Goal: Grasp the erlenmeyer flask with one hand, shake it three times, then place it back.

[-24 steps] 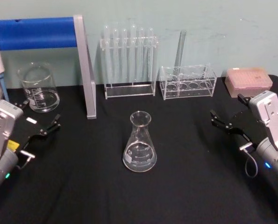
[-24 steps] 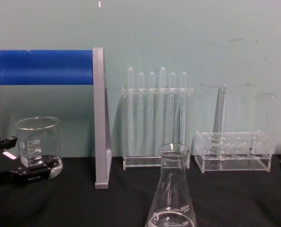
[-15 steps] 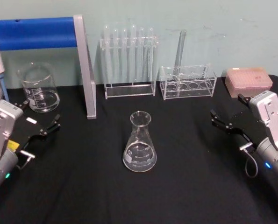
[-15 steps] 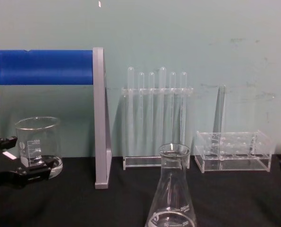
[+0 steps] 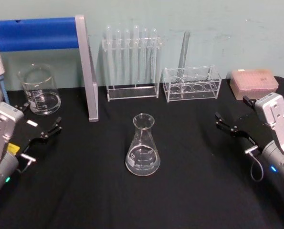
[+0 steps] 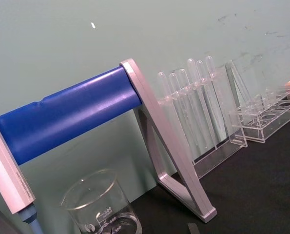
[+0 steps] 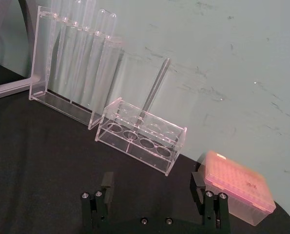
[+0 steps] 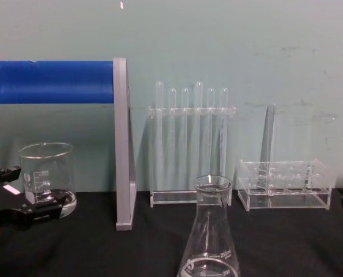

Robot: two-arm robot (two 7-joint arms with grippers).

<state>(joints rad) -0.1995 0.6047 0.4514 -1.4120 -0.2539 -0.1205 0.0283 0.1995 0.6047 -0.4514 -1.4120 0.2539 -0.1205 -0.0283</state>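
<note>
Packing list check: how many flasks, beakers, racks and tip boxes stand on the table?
Flask: 1
Beaker: 1
Racks: 2
Pink box: 1
Total: 5

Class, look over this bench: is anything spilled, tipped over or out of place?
Nothing stands out. The erlenmeyer flask stands upright on the black table; the beaker and tall test-tube rack are upright too, with no spill or breakage visible.

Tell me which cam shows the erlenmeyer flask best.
Head view: the whole erlenmeyer flask shows, lip to base, upright on the table. Chest view cuts off its base. Wrist views face the test tube rack behind it.
</note>
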